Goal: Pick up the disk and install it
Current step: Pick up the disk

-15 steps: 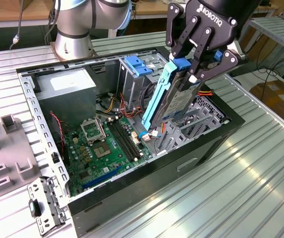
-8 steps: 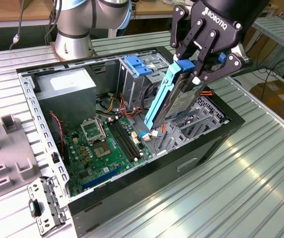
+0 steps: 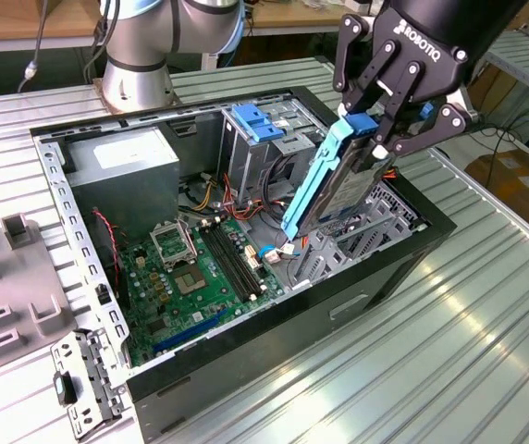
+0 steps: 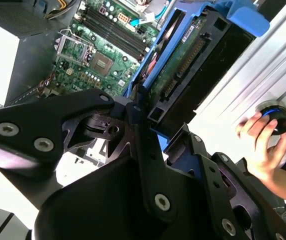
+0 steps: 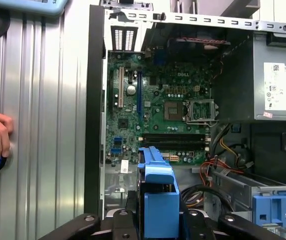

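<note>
The disk (image 3: 316, 190), a dark body in a light-blue carrier frame, hangs steeply tilted over the open computer case (image 3: 403, 254) at the exterior view's right. My gripper (image 3: 375, 125) is shut on its upper end, and its lower end points down into the case near the drive bay floor. In the second wrist view the disk (image 4: 193, 57) runs away from the gripper (image 4: 155, 125), connector side showing. In the first wrist view the blue carrier (image 5: 158, 197) sits between the fingers (image 5: 85, 220) above the motherboard's edge.
Inside the case lie a green motherboard (image 3: 195, 273), a grey power supply (image 3: 121, 162) and a drive cage with a blue latch (image 3: 255, 120). A person's hand (image 4: 263, 145) rests on a dark round knob on the ribbed table. The arm's base (image 3: 140, 55) stands behind the case.
</note>
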